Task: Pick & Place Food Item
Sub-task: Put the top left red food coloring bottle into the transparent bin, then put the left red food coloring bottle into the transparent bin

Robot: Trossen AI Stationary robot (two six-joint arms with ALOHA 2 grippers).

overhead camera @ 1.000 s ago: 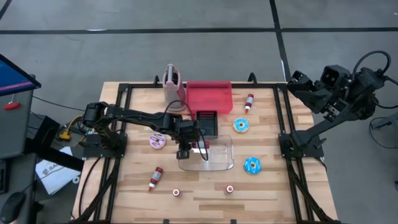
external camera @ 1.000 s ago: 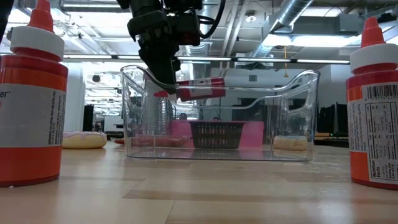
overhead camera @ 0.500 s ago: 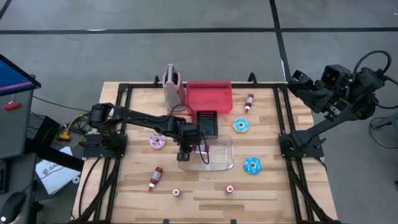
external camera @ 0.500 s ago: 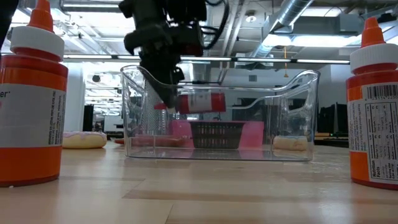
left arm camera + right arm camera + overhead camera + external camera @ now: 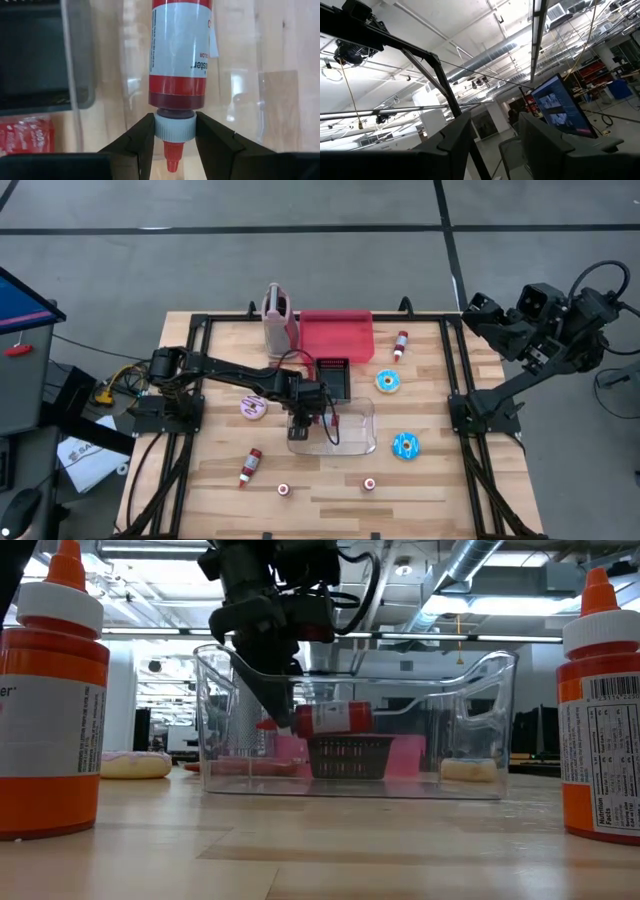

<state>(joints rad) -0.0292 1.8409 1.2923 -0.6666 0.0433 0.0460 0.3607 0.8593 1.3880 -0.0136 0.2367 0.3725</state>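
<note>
Red sauce bottle point(image 5: 178, 50) is pinched at its white cap by the left gripper point(image 5: 173, 131) fingers, now lower than a second ago, down inside the clear bin point(image 5: 352, 442) mid-bench instead of at its rim. Placement looks nearly done; letting go remains. Right gripper point(image 5: 490, 135) waits parted, raised off right.

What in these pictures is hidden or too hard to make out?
- Red bottle: in the high view the left pincer and arm cover most of it.
- Its far end: cut off by the left wrist view's top edge.
- Label print: too small to read.
- Right pincer: faces the ceiling, sees no table.
</note>
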